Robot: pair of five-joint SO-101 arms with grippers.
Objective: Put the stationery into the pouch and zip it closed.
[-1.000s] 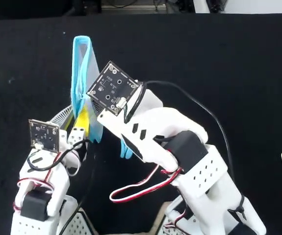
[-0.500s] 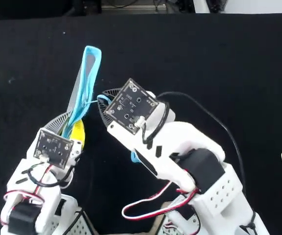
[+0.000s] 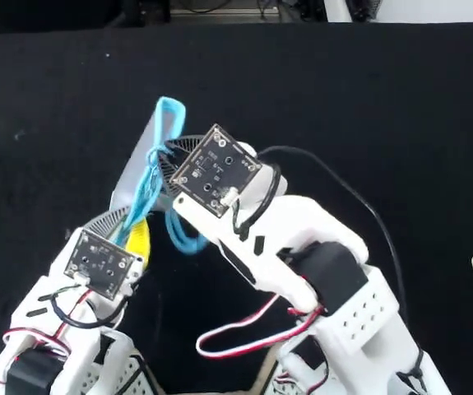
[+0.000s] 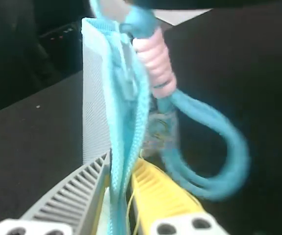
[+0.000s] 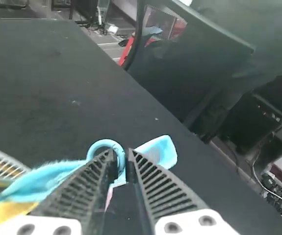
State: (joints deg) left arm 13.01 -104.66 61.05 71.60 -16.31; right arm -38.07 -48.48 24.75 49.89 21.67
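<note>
Blue-trimmed mesh pouch (image 3: 140, 169) is held up over the black counter (image 3: 384, 107) by the left arm alone: the left pincer (image 4: 121, 164) is clamped on its lower end, the right pincer (image 5: 122, 156) closed near its upper edge beside a blue cord loop (image 4: 219, 147)

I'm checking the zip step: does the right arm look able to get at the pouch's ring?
Likely yes: the right tool is shut at the ring atop the pouch, which the left tool holds upright; nothing is between.
</note>
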